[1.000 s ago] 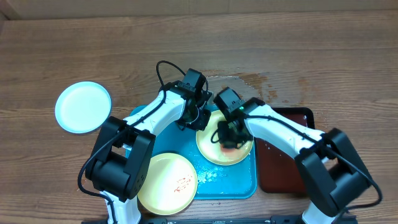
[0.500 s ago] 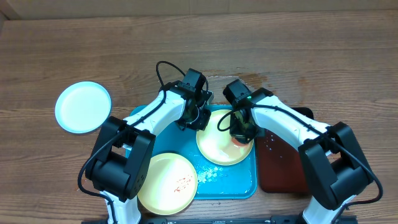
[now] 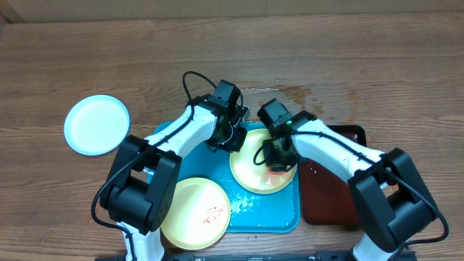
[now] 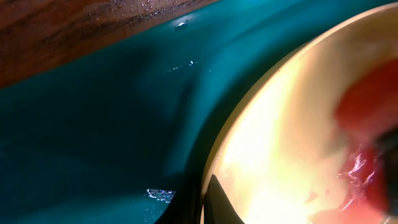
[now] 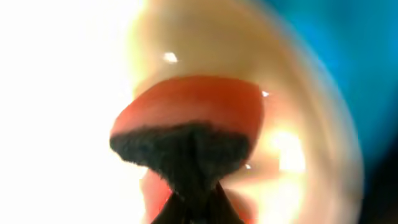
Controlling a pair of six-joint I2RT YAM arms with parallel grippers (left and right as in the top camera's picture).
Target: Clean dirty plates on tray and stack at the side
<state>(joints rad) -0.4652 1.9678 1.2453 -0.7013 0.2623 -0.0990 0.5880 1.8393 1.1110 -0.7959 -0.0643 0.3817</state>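
On the turquoise tray (image 3: 217, 145) lies a pale yellow plate (image 3: 254, 174). My left gripper (image 3: 235, 138) is shut on its far-left rim; in the left wrist view the dark fingertips (image 4: 214, 202) pinch the plate (image 4: 280, 143) edge. My right gripper (image 3: 278, 159) is shut on a red sponge (image 5: 193, 106) with a dark scouring side, pressed onto the plate (image 5: 305, 149). The sponge (image 4: 373, 99) also shows in the left wrist view. A second yellow plate (image 3: 194, 214) with a red smear overhangs the tray's front-left corner. A mint-blue plate (image 3: 96, 125) lies on the table at left.
A dark red-brown tray (image 3: 330, 188) sits right of the turquoise one, under my right arm. A wet patch (image 3: 304, 94) marks the wooden table behind the trays. Water drops glisten on the turquoise tray (image 4: 93, 137) floor.
My right gripper has swept the sponge from the plate's middle towards its right side. The left gripper has held still on the rim.
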